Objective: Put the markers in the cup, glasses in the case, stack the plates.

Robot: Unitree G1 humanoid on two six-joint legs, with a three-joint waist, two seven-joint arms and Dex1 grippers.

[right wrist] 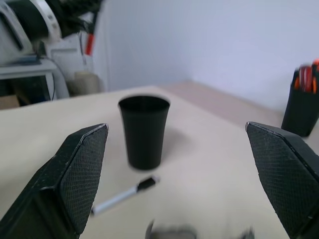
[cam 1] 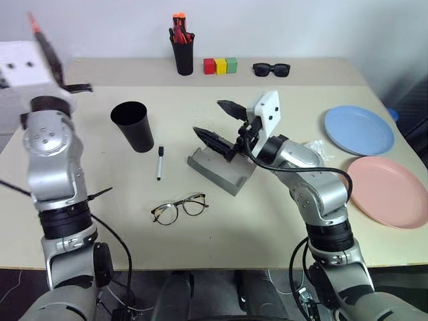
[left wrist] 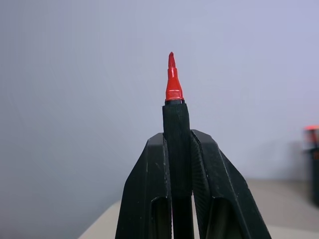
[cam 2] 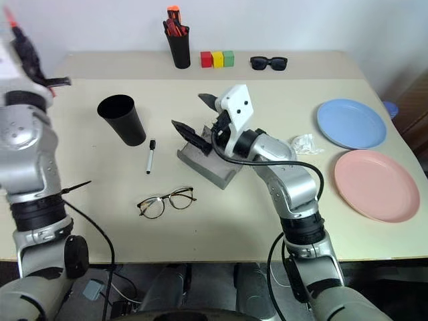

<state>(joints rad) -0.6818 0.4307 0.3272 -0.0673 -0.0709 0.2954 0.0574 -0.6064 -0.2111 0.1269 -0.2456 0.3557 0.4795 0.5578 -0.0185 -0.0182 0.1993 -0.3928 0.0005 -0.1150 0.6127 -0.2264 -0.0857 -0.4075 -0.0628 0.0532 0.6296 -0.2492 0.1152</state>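
cup (cam 1: 133, 125) left of marker (cam 1: 160, 162); case (cam 1: 221, 170) right; glasses (cam 1: 178, 208) in front

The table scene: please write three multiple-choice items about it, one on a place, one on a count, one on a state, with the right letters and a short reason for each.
1. Where does the slim white-bodied marker with the black cap lie?
A. inside the wide black plastic cup
B. on the table, beside the wide black plastic cup
C. on the pink plate

2. How many small coloured blocks stand in a row at the far side of the table?
A. two
B. three
C. five

3. What is the state of the left tool?
A. shut on the black-bodied marker with red ends
B. open and empty
C. shut on the eyeglasses

Answers:
1 B: the marker rests on the tabletop next to the cup.
2 B: one red, one yellow, one green.
3 A: the left wrist view shows both fingers pressed against the marker's body.
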